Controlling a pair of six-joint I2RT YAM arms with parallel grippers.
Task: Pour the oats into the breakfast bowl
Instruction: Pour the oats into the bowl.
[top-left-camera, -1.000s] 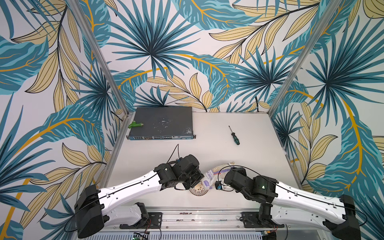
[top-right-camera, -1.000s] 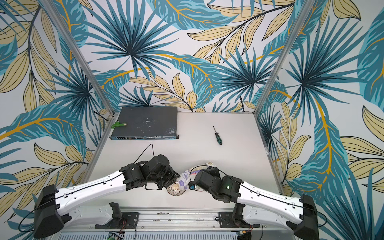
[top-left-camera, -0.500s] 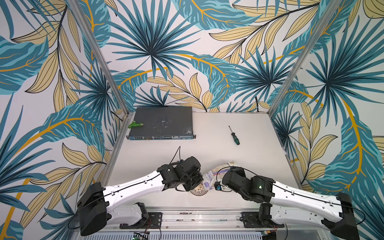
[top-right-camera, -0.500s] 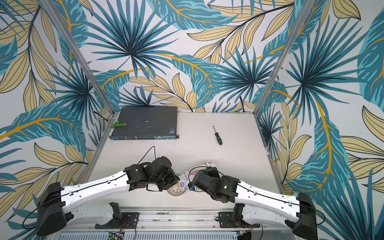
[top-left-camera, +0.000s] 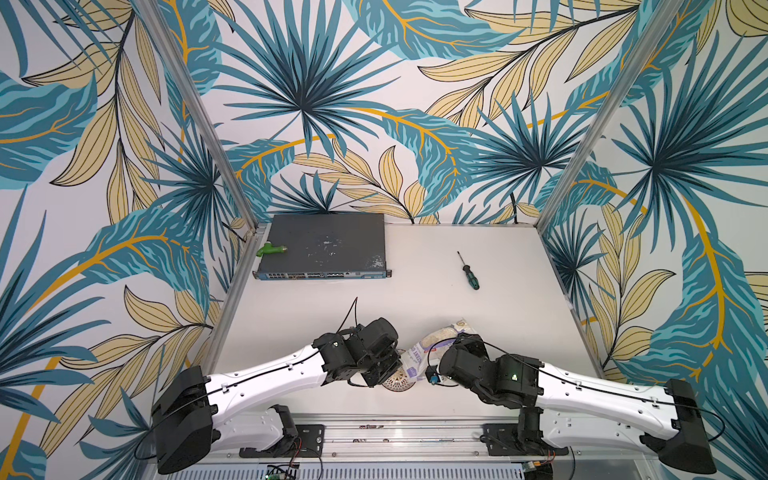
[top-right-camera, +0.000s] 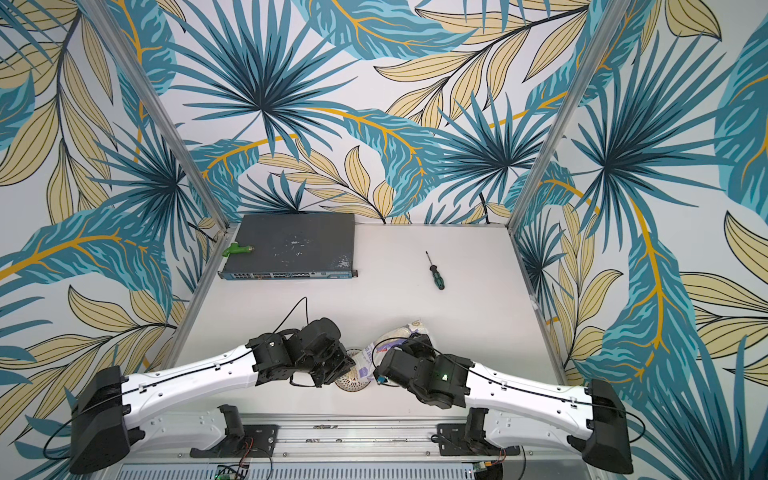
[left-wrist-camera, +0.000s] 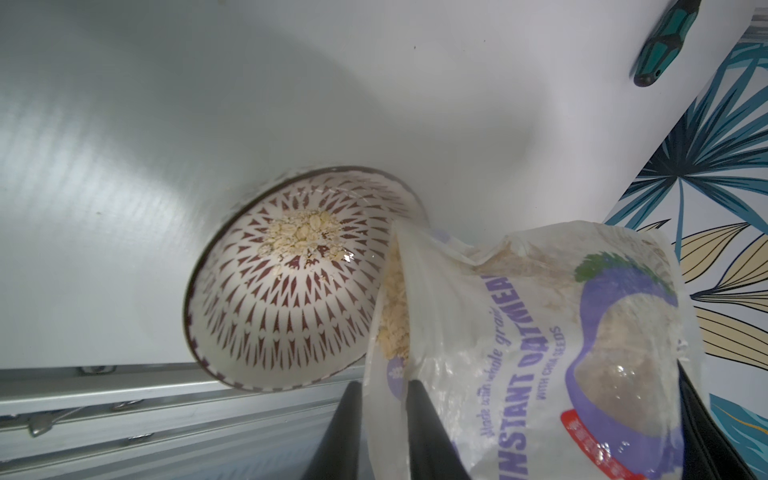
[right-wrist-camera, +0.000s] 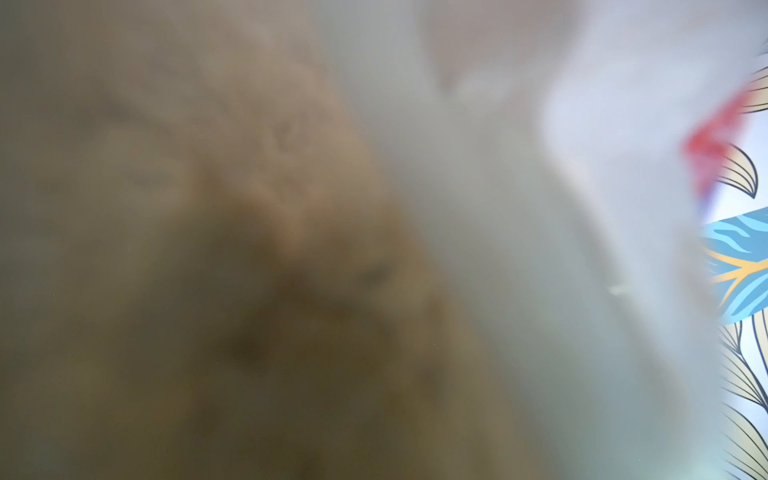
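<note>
Left gripper (left-wrist-camera: 384, 386): pinches together on a side fold of the clear plastic bag (left-wrist-camera: 519, 332) with white-and-purple label, just behind its open mouth. Right gripper (top-left-camera: 451, 352): sits at the bag's far end, jaws hidden under wrist and plastic in both top views and blurred out in the right wrist view; cannot tell whether clamped or apart.

Holds the bag tilted, mouth at the rim of the small round bowl (left-wrist-camera: 257, 332), white inside with dark radiating marks and a dark rim. Shows a little heap of pale beige oats (left-wrist-camera: 305, 235) on the bowl's bottom, with far more inside the bag at the mouth.

Judged mid-pour, early on. Calls next for raising the bag's far end while holding the mouth spread and inside the rim, to spare the white table (top-left-camera: 415, 299).

Bowl just beside the aluminium front rail (left-wrist-camera: 124, 399): little margin there. Open table behind; green-handled screwdriver (top-left-camera: 468, 271) and dark grey network switch (top-left-camera: 324, 245) well apart.
</note>
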